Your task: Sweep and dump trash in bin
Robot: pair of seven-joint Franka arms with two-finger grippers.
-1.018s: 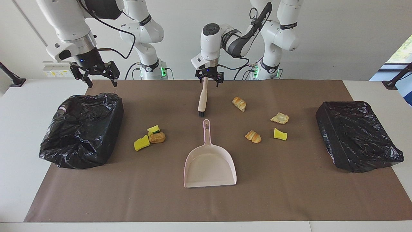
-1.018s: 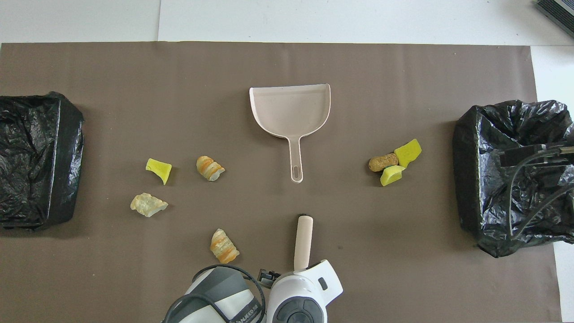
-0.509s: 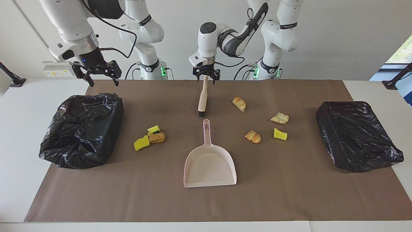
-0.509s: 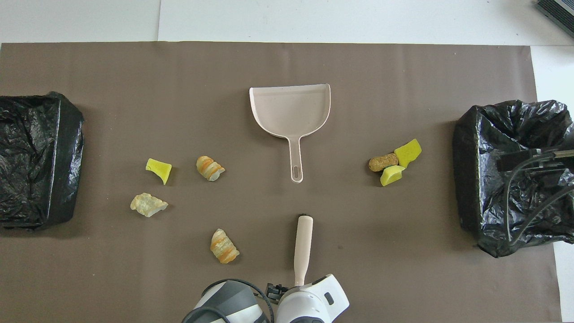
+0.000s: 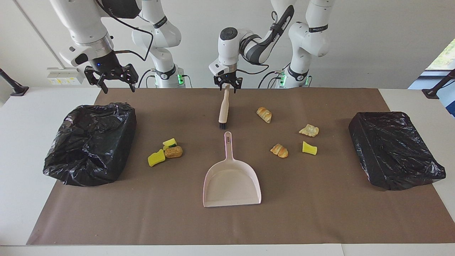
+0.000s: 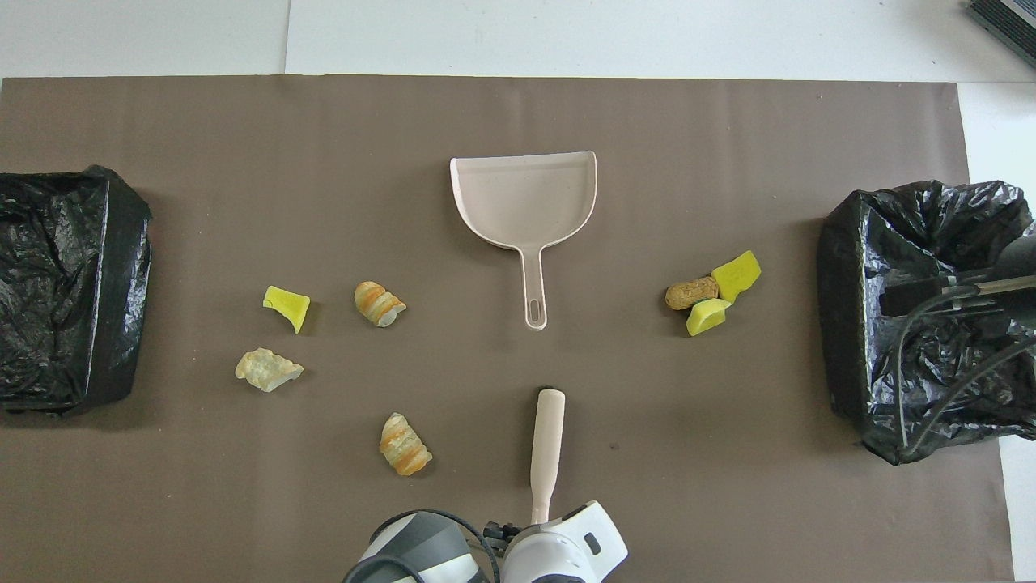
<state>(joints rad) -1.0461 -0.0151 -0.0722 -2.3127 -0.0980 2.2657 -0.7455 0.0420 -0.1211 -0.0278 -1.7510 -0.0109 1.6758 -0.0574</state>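
Left hand: the left hand is at the upper end of the beige brush with black bristles, fingers to either side of the handle tip; whether they pinch it cannot be told.
Right hand: the right hand hangs in the air with its fingers spread, holding nothing, over the brown paper sheet, above the crumpled black bin bag at the right arm's end.
Brush: it lies near the robots' edge of the worktop, midway along it, bristles toward the beige plastic dustpan.
Dustpan: flat at the middle of the sheet, handle toward the robots, pan empty.
Trash, right arm's end: two bright yellow sponge chunks, one with green, and a golden-brown bread piece sit touching, between dustpan and bin bag.
Trash, left arm's end: a striped croissant piece near the brush; a pale pastry piece, another croissant piece and a yellow sponge chunk lie apart, between the dustpan and the flatter black bin bag.
Bins: one at each end of the worktop.
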